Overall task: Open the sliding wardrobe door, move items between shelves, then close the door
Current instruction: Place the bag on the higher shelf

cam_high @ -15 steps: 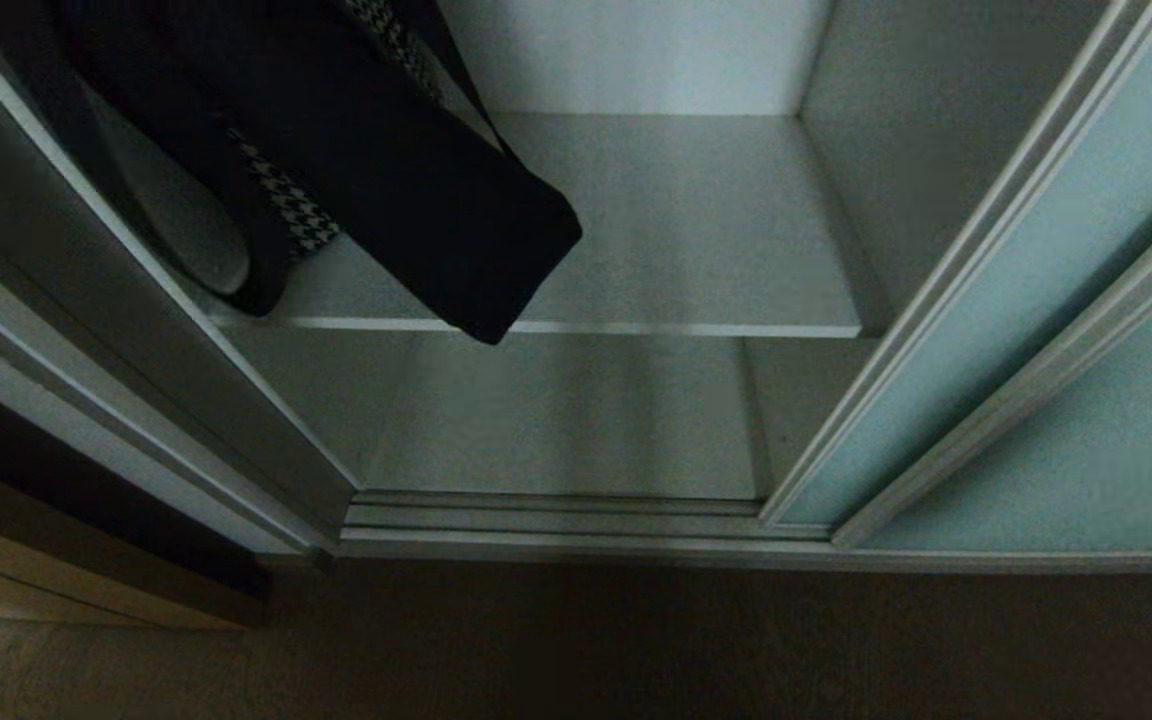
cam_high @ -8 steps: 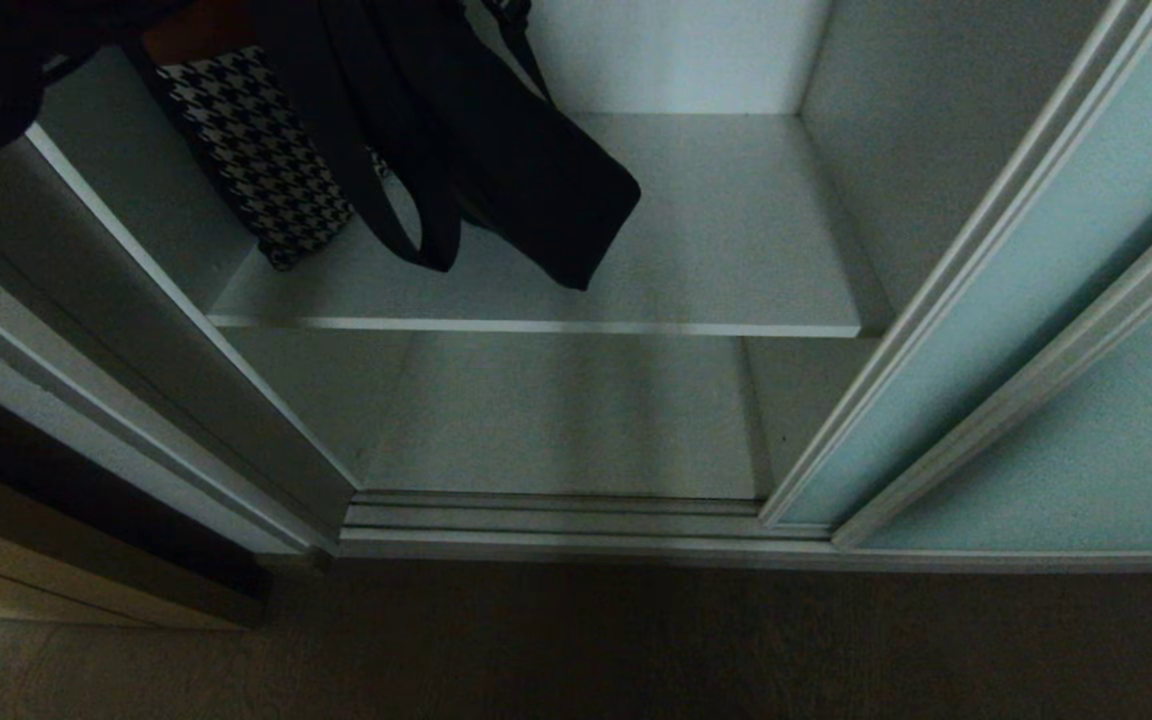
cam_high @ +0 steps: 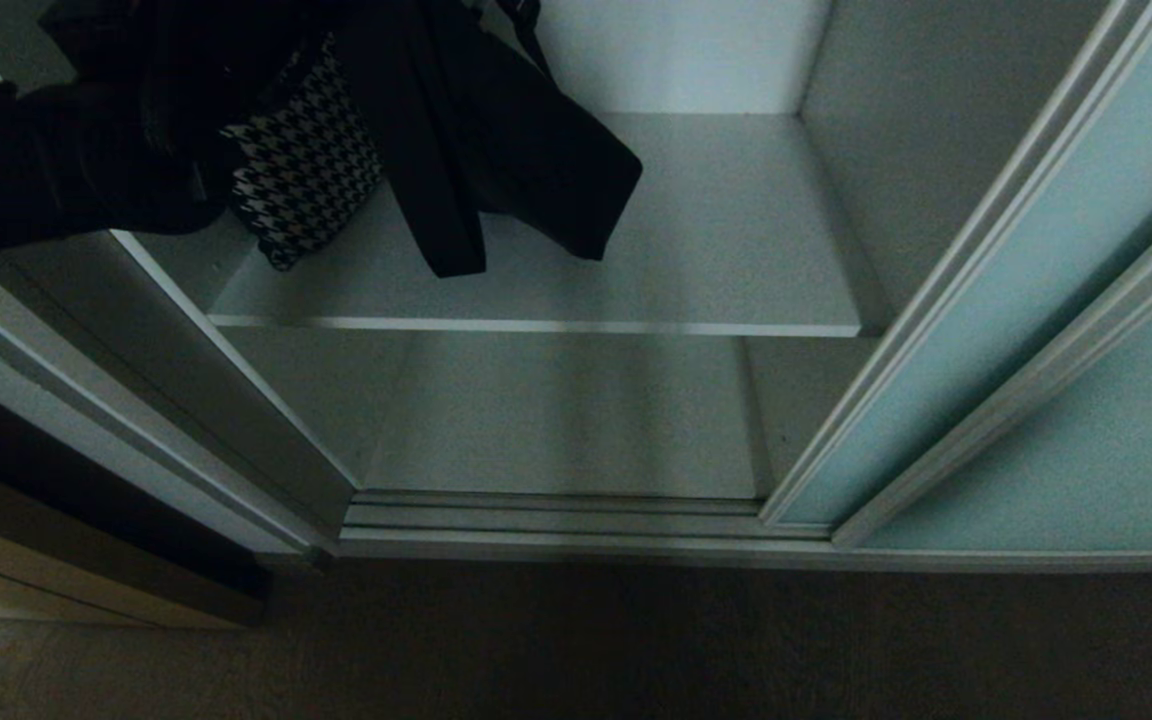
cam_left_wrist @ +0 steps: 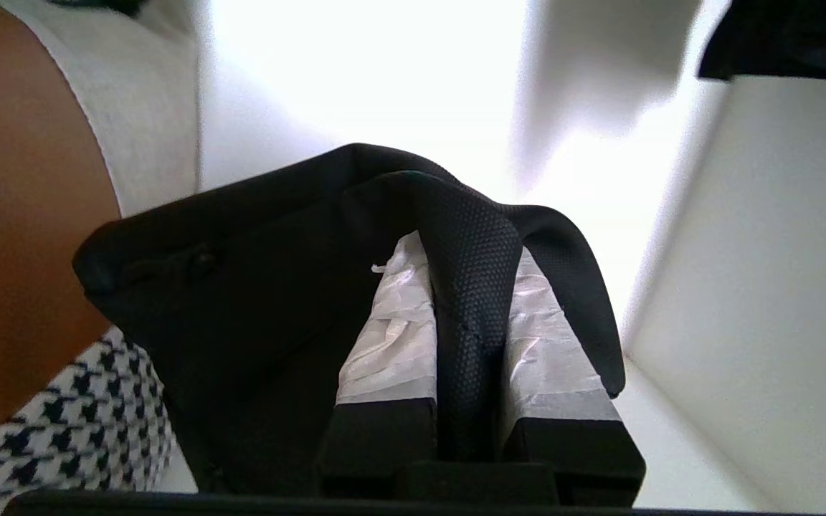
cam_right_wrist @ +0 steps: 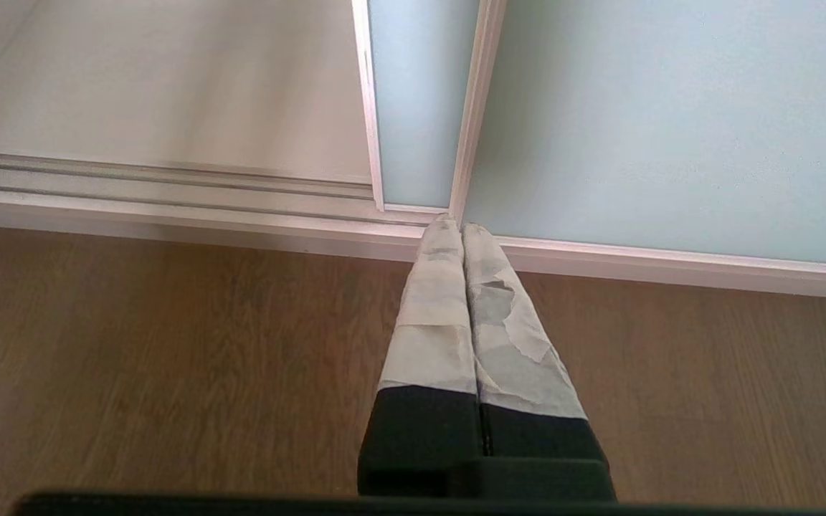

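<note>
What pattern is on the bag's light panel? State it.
Black-and-white houndstooth panel on the black bag, clearest in the head view.

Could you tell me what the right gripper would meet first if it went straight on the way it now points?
Probably the bottom frame of the sliding wardrobe door: the shut right gripper points down at it over the floor, though depth is unclear.

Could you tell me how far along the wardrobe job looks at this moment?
Done: the sliding wardrobe door stands open. In hand: the left claw is shut on the black strap, with the bag hanging above the shelf. Left: setting the bag down and closing the door. The right claw is shut, parked over the floor.
</note>
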Available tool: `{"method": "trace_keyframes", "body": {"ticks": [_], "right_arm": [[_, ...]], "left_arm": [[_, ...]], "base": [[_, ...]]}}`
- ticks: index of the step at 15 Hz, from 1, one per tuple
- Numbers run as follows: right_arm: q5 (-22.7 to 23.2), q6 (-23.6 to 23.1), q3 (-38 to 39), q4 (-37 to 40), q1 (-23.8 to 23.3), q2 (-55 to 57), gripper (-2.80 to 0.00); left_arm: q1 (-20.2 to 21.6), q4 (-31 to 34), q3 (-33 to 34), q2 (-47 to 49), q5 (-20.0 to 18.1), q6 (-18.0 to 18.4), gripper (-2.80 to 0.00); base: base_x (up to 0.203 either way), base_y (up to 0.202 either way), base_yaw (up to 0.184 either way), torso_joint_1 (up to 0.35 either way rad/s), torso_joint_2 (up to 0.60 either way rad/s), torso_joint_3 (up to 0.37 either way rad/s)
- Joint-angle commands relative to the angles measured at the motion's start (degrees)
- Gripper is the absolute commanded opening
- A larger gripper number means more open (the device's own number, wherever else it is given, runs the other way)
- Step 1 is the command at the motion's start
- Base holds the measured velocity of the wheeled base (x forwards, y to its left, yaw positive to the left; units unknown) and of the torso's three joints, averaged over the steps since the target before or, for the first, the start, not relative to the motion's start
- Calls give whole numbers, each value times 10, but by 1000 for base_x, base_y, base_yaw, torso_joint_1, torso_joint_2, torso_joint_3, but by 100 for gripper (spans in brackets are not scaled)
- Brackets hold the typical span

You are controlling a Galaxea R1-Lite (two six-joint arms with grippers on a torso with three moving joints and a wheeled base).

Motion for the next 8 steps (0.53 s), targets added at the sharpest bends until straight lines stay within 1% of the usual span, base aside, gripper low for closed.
{"method": "trace_keyframes", "body": {"ticks": [1, 3, 6, 8], "right_arm": [[0, 0, 0, 0, 1, -1, -280], [0, 0, 0, 0, 1, -1, -280], [0, 0, 0, 0, 1, -1, -280], [0, 0, 0, 0, 1, -1, -280]], "left_arm": [[0, -52, 0, 46, 15, 13, -280], [0, -69, 0, 66, 23, 15, -280], [-1, -126, 0, 131, 36, 29, -280], [-3, -136, 0, 147, 42, 32, -280]], "base": [[0, 0, 0, 0, 0, 0], [0, 0, 0, 0, 0, 0], [0, 0, 0, 0, 0, 0], [0, 0, 0, 0, 0, 0]]}}
